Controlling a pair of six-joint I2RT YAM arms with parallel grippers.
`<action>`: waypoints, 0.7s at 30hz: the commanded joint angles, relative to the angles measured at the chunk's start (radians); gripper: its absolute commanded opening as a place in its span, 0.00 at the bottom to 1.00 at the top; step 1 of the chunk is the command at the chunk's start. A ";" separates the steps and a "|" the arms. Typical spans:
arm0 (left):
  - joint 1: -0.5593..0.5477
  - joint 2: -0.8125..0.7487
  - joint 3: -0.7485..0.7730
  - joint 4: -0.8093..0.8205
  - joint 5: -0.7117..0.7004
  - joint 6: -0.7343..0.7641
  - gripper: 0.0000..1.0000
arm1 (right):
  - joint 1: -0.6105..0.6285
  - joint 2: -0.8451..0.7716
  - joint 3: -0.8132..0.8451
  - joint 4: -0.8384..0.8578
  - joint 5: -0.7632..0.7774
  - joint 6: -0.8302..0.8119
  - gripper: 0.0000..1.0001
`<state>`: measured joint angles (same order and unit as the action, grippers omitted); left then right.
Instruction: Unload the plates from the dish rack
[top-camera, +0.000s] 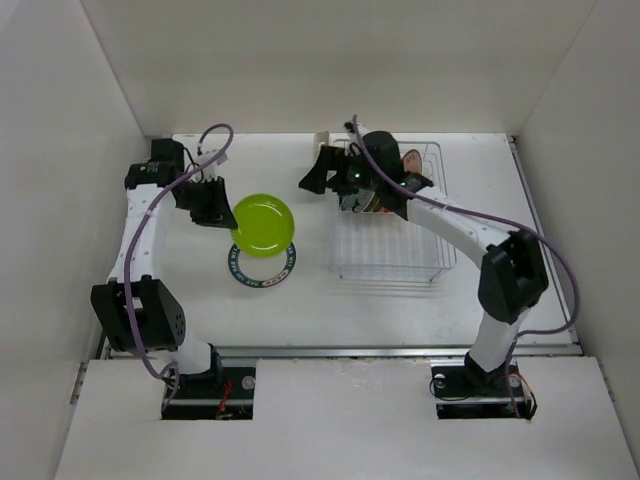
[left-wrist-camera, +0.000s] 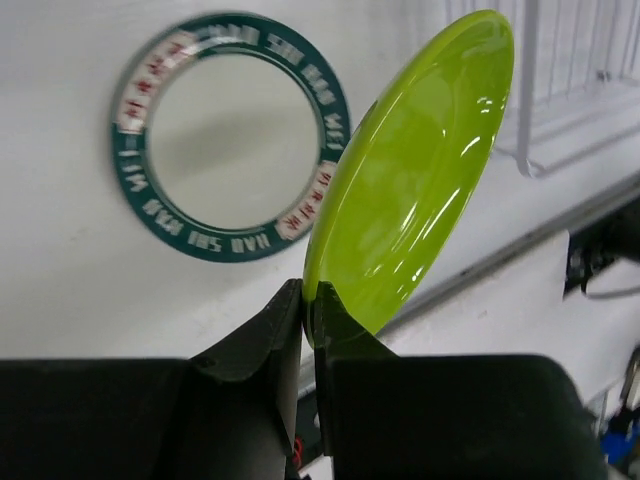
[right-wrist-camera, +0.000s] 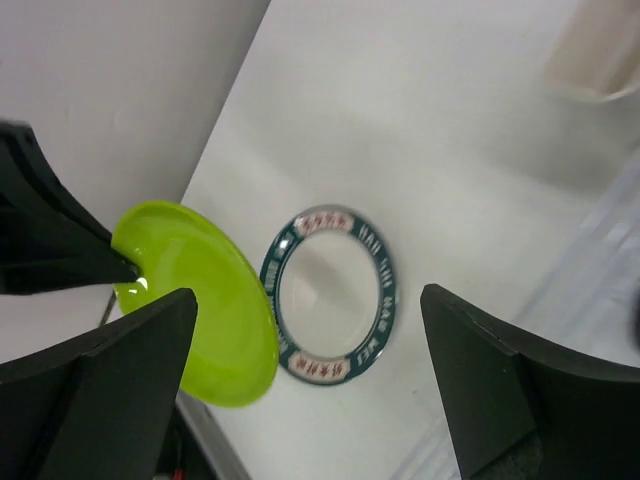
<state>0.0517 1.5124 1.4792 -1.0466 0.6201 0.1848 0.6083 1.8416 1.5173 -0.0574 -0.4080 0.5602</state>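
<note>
White walls box in worktop (top-camera: 300, 305) on 3 sides. Rack (top-camera: 390, 278) sits R of centre, cup holder (top-camera: 322, 138) at its back-L corner. R arm lies across rack and hides most of the plates (top-camera: 375, 203) in it, so count unclear. R hand (top-camera: 312, 170) hangs over rack's back-L corner, fingers wide apart, holding nothing. Teal plate (top-camera: 262, 273) lies flat on worktop L of rack. L hand (top-camera: 230, 215) is clamped on L edge of green plate (top-camera: 264, 223), held tilted above teal plate, overlapping its back rim from top view.
</note>
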 joint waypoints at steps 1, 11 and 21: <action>0.083 0.000 -0.005 0.112 -0.051 -0.080 0.00 | -0.013 -0.183 0.046 -0.023 0.320 0.024 0.99; 0.289 0.149 0.044 0.292 -0.148 -0.188 0.00 | -0.185 -0.185 0.204 -0.482 0.885 0.009 0.99; 0.410 0.347 0.073 0.362 -0.201 -0.211 0.00 | -0.312 -0.082 0.195 -0.533 0.799 -0.023 0.93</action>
<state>0.4442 1.8431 1.4956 -0.7143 0.4320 -0.0200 0.2882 1.7519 1.7004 -0.5644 0.4103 0.5606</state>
